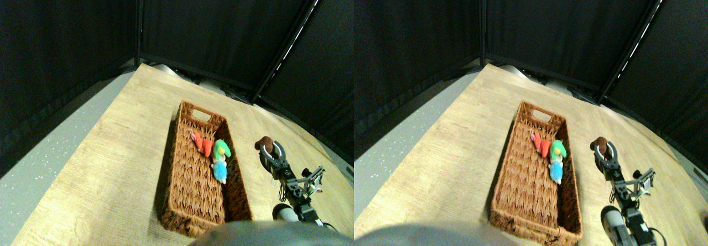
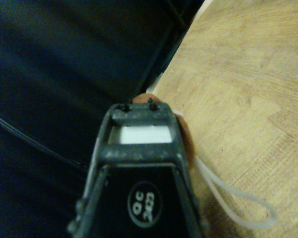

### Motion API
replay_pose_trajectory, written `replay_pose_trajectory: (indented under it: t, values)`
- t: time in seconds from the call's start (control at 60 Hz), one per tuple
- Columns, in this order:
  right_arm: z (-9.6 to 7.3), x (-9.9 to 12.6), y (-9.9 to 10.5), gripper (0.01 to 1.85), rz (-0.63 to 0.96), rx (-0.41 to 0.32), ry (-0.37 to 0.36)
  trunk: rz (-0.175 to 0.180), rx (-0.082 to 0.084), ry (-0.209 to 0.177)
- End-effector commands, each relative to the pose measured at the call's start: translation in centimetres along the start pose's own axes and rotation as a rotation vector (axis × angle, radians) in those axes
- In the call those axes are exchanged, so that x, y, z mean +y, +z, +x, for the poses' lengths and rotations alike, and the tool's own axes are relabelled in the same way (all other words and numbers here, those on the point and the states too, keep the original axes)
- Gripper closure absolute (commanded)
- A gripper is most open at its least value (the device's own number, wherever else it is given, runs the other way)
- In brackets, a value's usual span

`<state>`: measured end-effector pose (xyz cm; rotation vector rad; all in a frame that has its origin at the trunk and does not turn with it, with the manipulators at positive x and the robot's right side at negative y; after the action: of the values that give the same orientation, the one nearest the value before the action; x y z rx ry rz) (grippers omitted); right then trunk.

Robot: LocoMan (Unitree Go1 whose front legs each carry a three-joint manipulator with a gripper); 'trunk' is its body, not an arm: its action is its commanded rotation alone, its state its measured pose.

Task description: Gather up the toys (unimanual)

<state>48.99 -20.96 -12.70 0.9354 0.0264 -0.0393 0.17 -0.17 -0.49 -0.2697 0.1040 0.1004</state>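
A brown toy (image 1: 265, 142) is held above the wooden floor just right of the wicker basket (image 1: 170, 163). My right gripper (image 1: 267, 148) reaches in from the lower right, its curved jaws closed around the toy. In the wrist view the brown toy (image 2: 187, 141) peeks out past the dark jaw, and its white string loop (image 2: 241, 210) trails over the wood. Three toys lie together in the basket near its right wall: a red toy (image 1: 203, 145), a green toy (image 1: 222, 148) and a blue toy (image 1: 220, 172).
The basket lies lengthwise on a light wooden floor (image 1: 121, 168), with a handle cut-out (image 1: 201, 114) at its far end. Black curtains (image 1: 221, 25) close off the back and sides. A grey speckled strip (image 1: 50, 157) borders the wood on the left.
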Motion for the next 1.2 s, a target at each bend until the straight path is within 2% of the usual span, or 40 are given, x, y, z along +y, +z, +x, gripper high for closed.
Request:
replay_pose_trajectory:
  t: [0.017, 0.333, 0.433, 0.8, 0.95, 1.033, 1.2]
  values:
    - [0.1, 2.0, -0.3, 1.80, 0.060, 0.037, 0.059, -0.020, -0.034, 0.013]
    - [0.8, 4.3, -2.3, 1.80, 0.100, 0.099, 0.082, -0.056, -0.049, 0.058]
    - [1.2, 5.4, -3.2, 1.80, 0.081, 0.161, 0.130, -0.065, -0.053, 0.069]
    - [0.8, 7.9, -6.5, 1.80, 0.113, 0.215, 0.144, -0.089, -0.069, 0.094]
    - [0.6, 8.6, -7.4, 1.80, 0.119, 0.228, 0.133, -0.098, -0.071, 0.097]
    - [0.6, 8.6, -7.9, 1.80, 0.104, 0.242, 0.140, -0.099, -0.068, 0.099]
    - [0.7, 8.2, -8.3, 1.80, 0.125, 0.235, 0.110, -0.099, -0.061, 0.101]
